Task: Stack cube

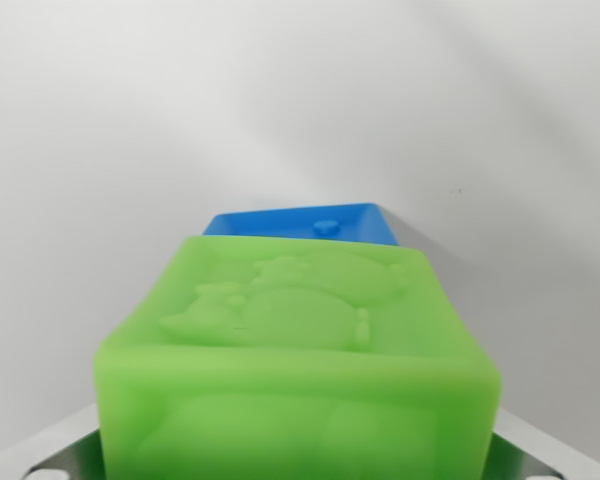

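I can read no text, number, brand or label anywhere. The only mark is a raised relief figure, an animal-like shape, moulded into the top face of the green cube (300,350) right at my gripper. The blue cube (305,223) just beyond it has a small round stud on its top, no writing. The worktop (180,110) is plain.

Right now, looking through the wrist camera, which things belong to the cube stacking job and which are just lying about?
Part of the job:
- soft green plastic cube with embossed animal shapes, nearest the camera
- blue plastic block, partly hidden behind it
- metal hand parts at the bottom corners; grip unclear

Lying about:
- nothing else; only the plain white surface
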